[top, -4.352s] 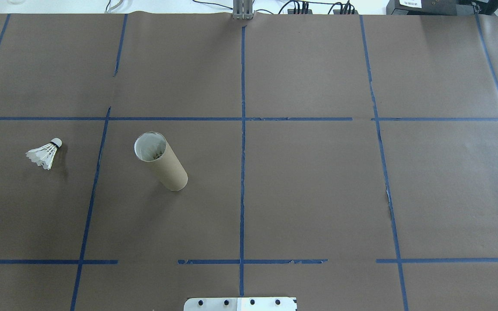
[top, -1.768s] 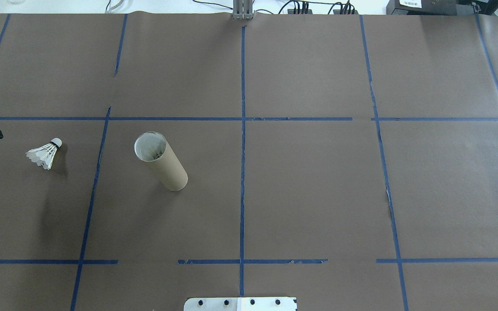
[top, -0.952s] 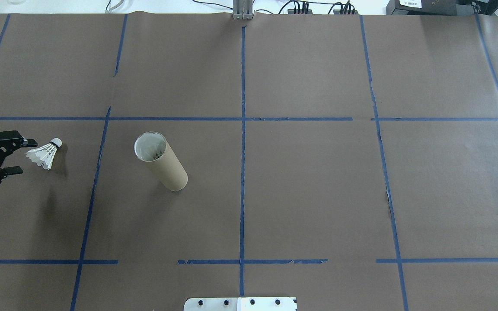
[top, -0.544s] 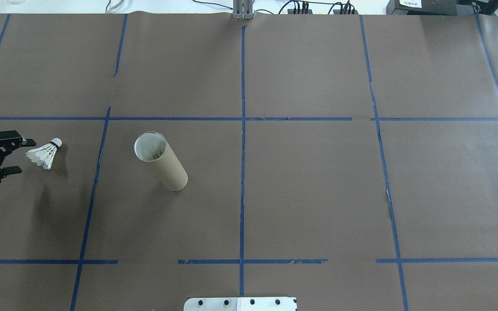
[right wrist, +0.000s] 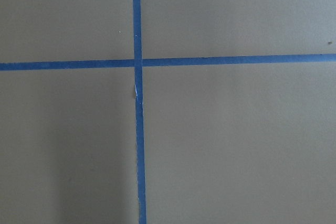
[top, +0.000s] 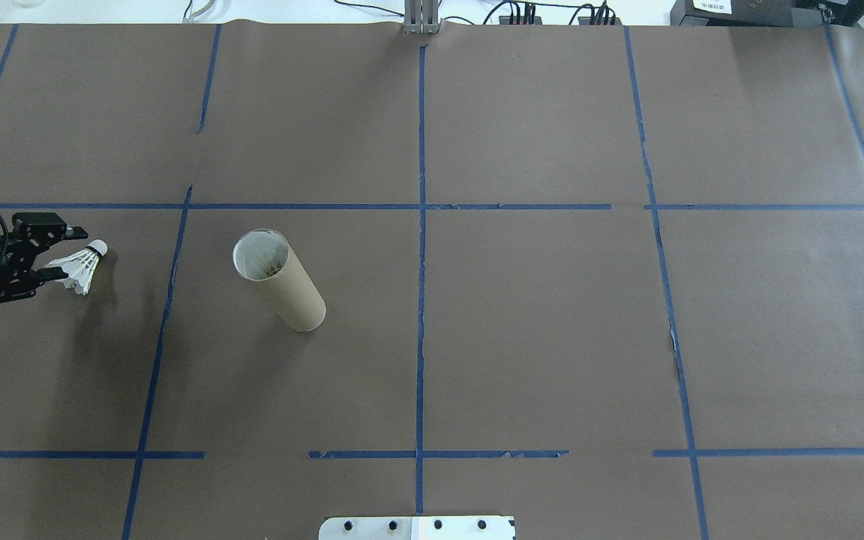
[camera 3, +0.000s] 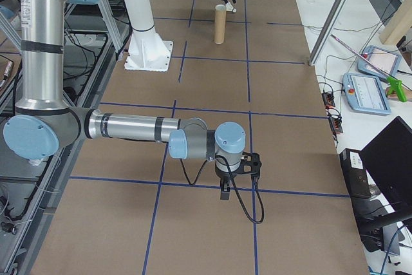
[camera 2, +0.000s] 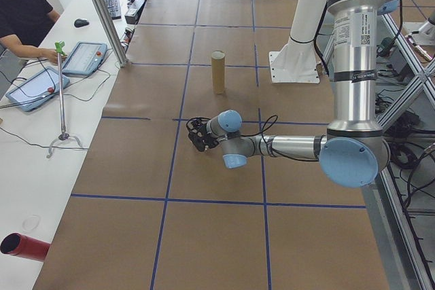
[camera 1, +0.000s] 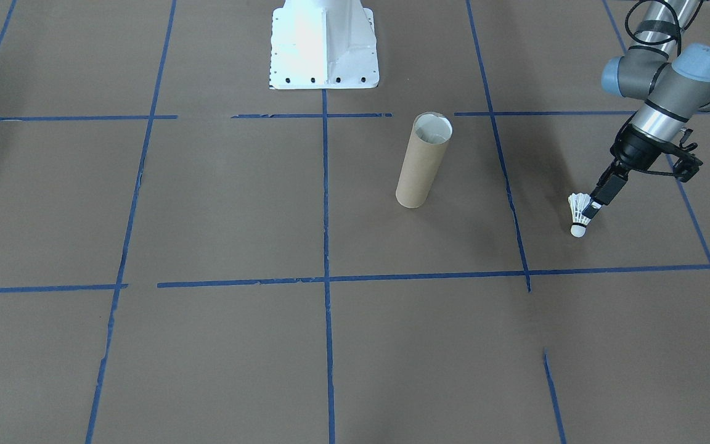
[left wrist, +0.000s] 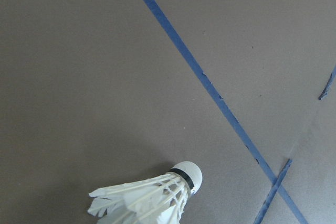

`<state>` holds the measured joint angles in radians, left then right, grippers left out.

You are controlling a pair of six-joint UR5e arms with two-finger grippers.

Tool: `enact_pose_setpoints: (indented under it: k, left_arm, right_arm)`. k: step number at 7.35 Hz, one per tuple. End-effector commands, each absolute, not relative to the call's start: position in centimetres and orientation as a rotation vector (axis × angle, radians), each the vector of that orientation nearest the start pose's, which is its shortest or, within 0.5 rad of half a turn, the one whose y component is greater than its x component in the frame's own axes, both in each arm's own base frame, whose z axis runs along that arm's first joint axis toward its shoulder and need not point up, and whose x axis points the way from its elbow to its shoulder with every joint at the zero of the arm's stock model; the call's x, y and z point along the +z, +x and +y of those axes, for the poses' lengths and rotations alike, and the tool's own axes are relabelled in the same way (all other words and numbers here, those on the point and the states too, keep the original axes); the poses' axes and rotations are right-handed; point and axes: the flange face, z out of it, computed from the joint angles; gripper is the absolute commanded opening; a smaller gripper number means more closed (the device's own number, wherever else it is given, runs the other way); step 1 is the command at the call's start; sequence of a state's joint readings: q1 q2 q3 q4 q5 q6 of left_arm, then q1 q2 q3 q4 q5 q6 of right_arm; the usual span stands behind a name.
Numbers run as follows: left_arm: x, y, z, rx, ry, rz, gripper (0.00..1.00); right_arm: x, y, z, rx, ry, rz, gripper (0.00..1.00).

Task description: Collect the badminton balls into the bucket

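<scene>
The badminton ball, a white feather shuttlecock point(top: 81, 267), lies on its side on the brown paper at the table's left, cork tip pointing away from the robot. My left gripper point(top: 68, 253) comes in low from the left edge and is open, its fingers on either side of the feather skirt. In the front-facing view one finger point(camera 1: 601, 192) touches the feathers of the shuttlecock point(camera 1: 579, 213). The left wrist view shows the shuttlecock point(left wrist: 152, 198) at its bottom edge. The bucket, a brown cardboard tube point(top: 280, 281), stands upright to the right of it. My right gripper point(camera 3: 225, 188) hangs over bare paper; whether it is open or shut I cannot tell.
The white robot base point(camera 1: 324, 43) sits at the table's near-robot edge. Blue tape lines point(top: 421, 225) divide the brown paper. A seated person point(camera 2: 24, 15) with tablets point(camera 2: 85, 58) and a thin stand point(camera 2: 62, 100) occupy the white side table.
My left gripper came in from the left edge and moved right and slightly forward, so its fingers now flank the shuttlecock's feathers. Shuttlecock and tube have not moved.
</scene>
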<state>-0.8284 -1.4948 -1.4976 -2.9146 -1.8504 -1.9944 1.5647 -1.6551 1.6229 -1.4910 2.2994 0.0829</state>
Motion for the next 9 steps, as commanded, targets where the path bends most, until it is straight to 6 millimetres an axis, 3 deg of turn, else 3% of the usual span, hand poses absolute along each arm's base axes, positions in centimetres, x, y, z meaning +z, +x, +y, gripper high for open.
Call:
enact_pose_setpoints:
  k: [1, 3, 4, 6, 9]
  left_arm:
    - [59.1, 24.7, -42.8, -0.944, -0.003, 1.258, 0.41]
    - [59.1, 24.6, -42.8, -0.955, -0.004, 1.260, 0.07]
    - [58.9, 24.5, -42.8, -0.970, -0.012, 1.265, 0.00]
    - [55.9, 24.1, -41.4, -0.879, -0.085, 1.328, 0.00]
    - [51.7, 19.8, -43.0, -0.817, -0.207, 1.355, 0.00]
  right_arm:
    - [66.8, 6.4, -46.0, 0.056, 0.013, -0.730, 1.00]
    - [66.8, 6.4, -46.0, 0.056, 0.013, -0.730, 1.00]
    - [66.8, 6.4, -46.0, 0.056, 0.013, -0.730, 1.00]
    - [66.8, 6.4, -46.0, 0.056, 0.013, -0.730, 1.00]
    - [66.8, 6.4, -46.0, 0.056, 0.013, -0.730, 1.00]
